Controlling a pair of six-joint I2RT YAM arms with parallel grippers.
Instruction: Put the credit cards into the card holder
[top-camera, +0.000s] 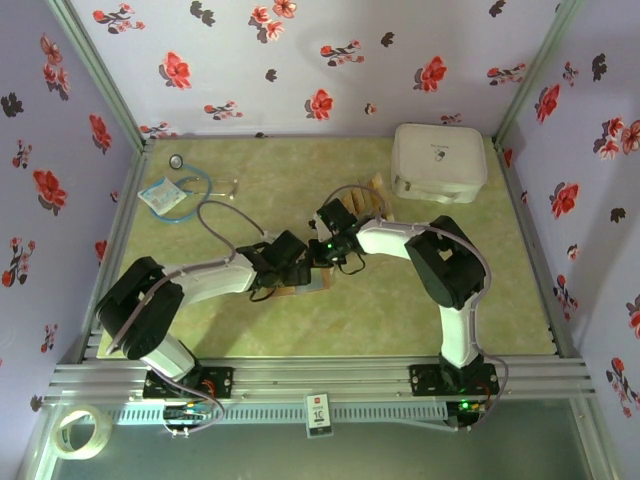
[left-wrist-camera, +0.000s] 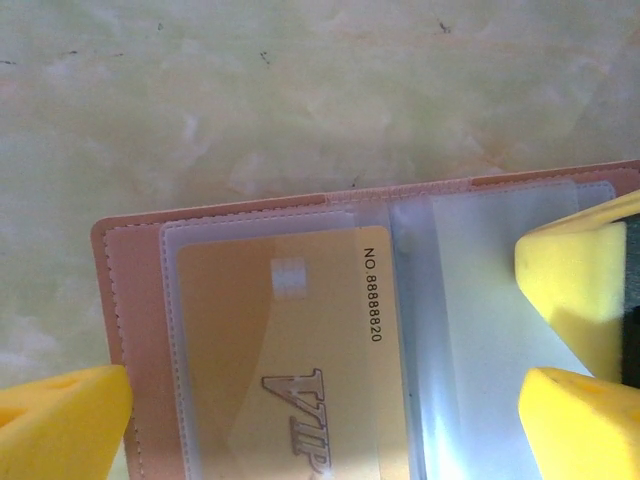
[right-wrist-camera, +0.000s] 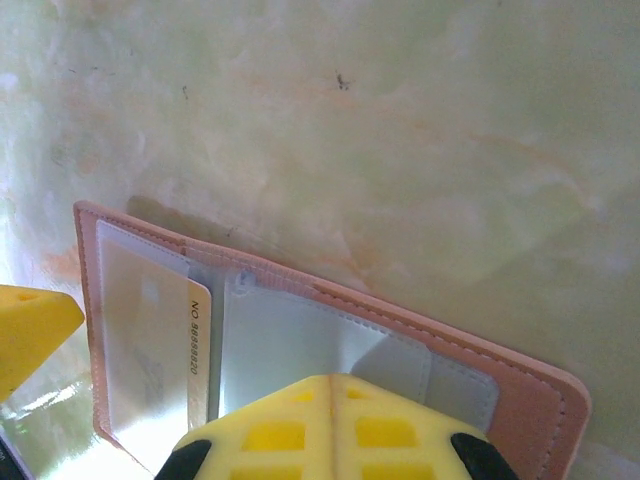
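The card holder (left-wrist-camera: 130, 300) lies open on the table, reddish-brown with clear sleeves inside. One golden credit card (left-wrist-camera: 290, 350), printed VIP, sits in its left sleeve. My left gripper (left-wrist-camera: 320, 425) is open, and its yellow fingers (left-wrist-camera: 60, 420) straddle the holder. My right gripper (right-wrist-camera: 335, 385) is shut, its joined tips resting on the holder's (right-wrist-camera: 520, 400) right-hand clear sleeve beside the card (right-wrist-camera: 195, 340). From above, both grippers meet at mid-table, the left (top-camera: 300, 262) and the right (top-camera: 325, 255), over the holder (top-camera: 298, 290). More credit cards (top-camera: 375, 195) lie behind them.
A large white zippered case (top-camera: 438, 160) stands at the back right, close to the loose cards. A stethoscope (top-camera: 195, 190) and a small packet (top-camera: 160, 195) lie at the back left. A roll of tape (top-camera: 80, 432) sits off the table at the near left.
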